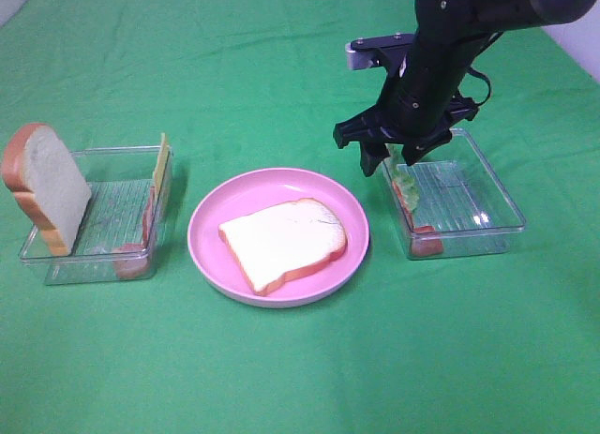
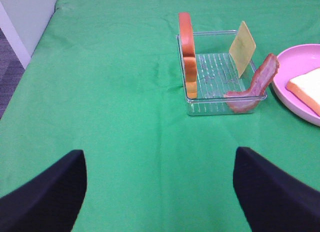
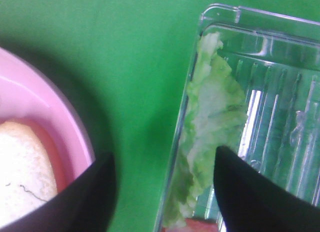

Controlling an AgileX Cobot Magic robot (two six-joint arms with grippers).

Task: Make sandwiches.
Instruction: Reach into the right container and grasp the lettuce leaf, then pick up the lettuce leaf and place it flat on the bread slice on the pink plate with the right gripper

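Right end effector (image 1: pixel 389 160) hangs spread over the right tray (image 1: pixel 478 195), straddling its wall, looks lined up to pinch the lettuce leaf (image 3: pixel 210 117) leaning there; left end effector (image 2: pixel 157 154) gapes wide over bare desk. Count: two bread slices, base slice (image 1: pixel 283 242) flat on the pink plate (image 1: pixel 199 230), spare slice (image 1: pixel 52 190) upright in the left tray (image 1: pixel 84 258); one cheese slice (image 1: pixel 161 162); one meat strip (image 2: pixel 260 79) there, another meat piece (image 1: pixel 427 242) by the lettuce.

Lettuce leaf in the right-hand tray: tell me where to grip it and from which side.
Pinch the lettuce leaf by its upper edge, from above. It stands on edge against the tray wall nearest the pink plate, so probably only that edge is free.
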